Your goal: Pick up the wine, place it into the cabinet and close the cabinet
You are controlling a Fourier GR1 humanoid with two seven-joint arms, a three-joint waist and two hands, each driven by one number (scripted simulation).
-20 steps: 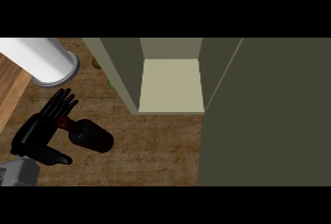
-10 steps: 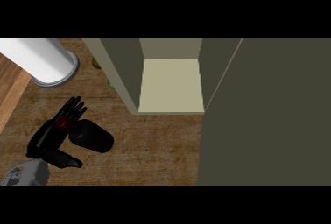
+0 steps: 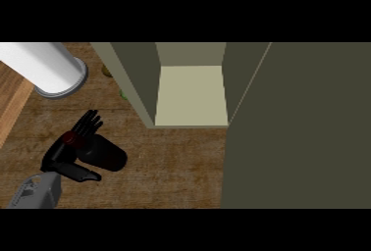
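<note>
The wine bottle (image 3: 107, 156) is dark with a red band near its neck and stands on the wooden counter at the lower left. My left hand (image 3: 64, 153) is right against it. The straight fingers (image 3: 88, 125) reach past the neck on the far side and the thumb (image 3: 78, 173) sticks out on the near side, so the bottle's body shows between them. The cabinet (image 3: 190, 95) stands open to the right of the bottle, showing a pale bare shelf. Its dark door (image 3: 304, 127) is swung out and fills the right side. My right hand shows nowhere.
A white cylinder (image 3: 39, 66) stands at the upper left, behind the bottle. A lighter wooden strip (image 3: 11, 110) runs along the left edge. Something small and green (image 3: 123, 95) peeks out beside the cabinet's left wall (image 3: 134, 83).
My left hand has slid up and to the right, closer round the bottle's neck, with its fingers staying straight. The bottle has hardly moved. The cabinet is unchanged.
</note>
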